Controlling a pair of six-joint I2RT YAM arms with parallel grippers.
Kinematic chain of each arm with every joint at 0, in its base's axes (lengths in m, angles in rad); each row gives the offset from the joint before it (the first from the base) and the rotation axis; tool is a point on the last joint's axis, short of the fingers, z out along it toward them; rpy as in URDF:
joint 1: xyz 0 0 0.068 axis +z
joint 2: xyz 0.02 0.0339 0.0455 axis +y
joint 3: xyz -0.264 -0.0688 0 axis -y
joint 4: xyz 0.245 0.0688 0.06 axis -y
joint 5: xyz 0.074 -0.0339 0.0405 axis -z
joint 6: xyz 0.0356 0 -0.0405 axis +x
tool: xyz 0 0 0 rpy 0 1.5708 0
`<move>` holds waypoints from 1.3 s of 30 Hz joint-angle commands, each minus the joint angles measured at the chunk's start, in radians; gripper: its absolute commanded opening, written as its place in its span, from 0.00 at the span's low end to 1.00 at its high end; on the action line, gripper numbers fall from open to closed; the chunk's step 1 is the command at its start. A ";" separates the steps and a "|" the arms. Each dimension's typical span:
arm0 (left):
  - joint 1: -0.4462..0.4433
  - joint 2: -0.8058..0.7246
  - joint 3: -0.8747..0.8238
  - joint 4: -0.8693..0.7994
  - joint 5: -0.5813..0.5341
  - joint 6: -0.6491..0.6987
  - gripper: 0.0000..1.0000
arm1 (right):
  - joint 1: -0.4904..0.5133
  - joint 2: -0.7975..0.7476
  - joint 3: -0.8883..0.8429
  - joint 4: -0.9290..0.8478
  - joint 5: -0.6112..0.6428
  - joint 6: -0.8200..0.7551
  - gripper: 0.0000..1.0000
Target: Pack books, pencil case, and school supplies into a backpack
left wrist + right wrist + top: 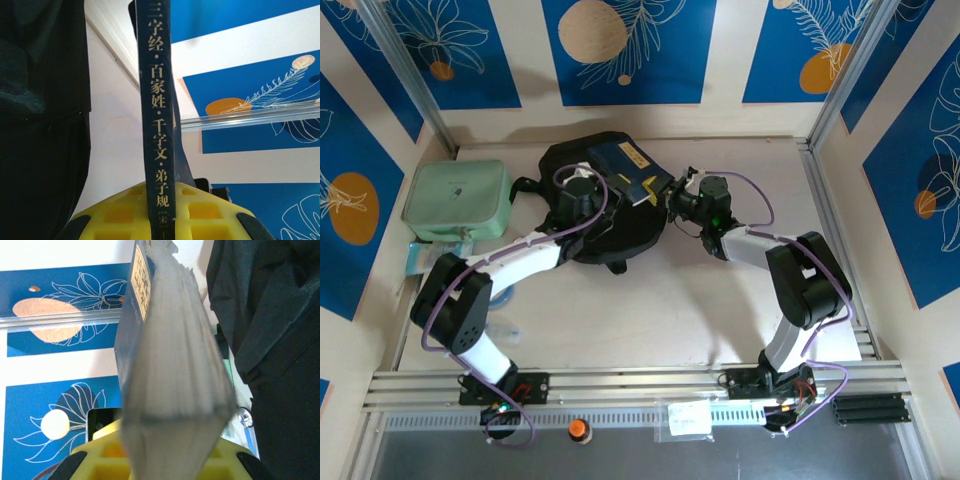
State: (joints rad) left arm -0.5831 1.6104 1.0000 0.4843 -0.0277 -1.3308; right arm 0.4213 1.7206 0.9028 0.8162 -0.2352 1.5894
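The black backpack (628, 228) lies at the back middle of the table. A dark blue book (626, 168) with a small yellowish label is held over its top, between the two grippers. My left gripper (597, 188) is shut on the spine side; in the left wrist view a spine with gold characters (159, 125) stands between the yellow jaws of that gripper (167, 222), with backpack fabric (40, 125) at the left. My right gripper (673, 196) is shut on the opposite edge, where fanned page edges (175, 375) run into that gripper (170, 465) and the backpack (280, 340) is on the right.
A mint-green soft case (457, 200) lies at the back left by the wall. Small clear and blue items (425, 255) sit below it near the left arm. Walls close in on three sides. A small orange object (579, 428) and a plastic bag (690, 416) lie on the front rail.
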 commanded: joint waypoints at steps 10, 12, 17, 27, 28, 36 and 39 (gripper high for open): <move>0.042 -0.066 -0.079 -0.379 0.024 0.375 0.67 | -0.080 -0.202 -0.057 -0.303 0.001 -0.301 0.02; 0.043 -0.038 -0.060 -0.456 0.060 0.464 0.69 | -0.094 -0.258 -0.067 -0.410 0.028 -0.373 0.02; 0.037 0.020 -0.053 -0.479 0.121 0.553 0.70 | -0.123 -0.372 -0.071 -0.638 0.094 -0.489 0.02; -0.083 0.164 0.025 -0.432 0.246 0.543 0.69 | -0.234 -0.507 -0.134 -0.763 0.109 -0.508 0.02; -0.097 0.176 0.033 -0.424 0.252 0.540 0.68 | -0.240 -0.512 -0.136 -0.767 0.108 -0.508 0.02; -0.129 0.159 0.142 -0.582 0.203 0.775 0.67 | -0.273 -0.536 -0.155 -0.795 0.089 -0.506 0.02; -0.130 0.104 0.149 -0.653 0.167 0.960 0.68 | -0.281 -0.552 -0.166 -0.807 0.097 -0.517 0.02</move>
State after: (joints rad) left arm -0.7147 1.7821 1.1202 -0.0452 0.1795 -0.5823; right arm 0.1490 1.2091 0.7513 0.0109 -0.1307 1.1015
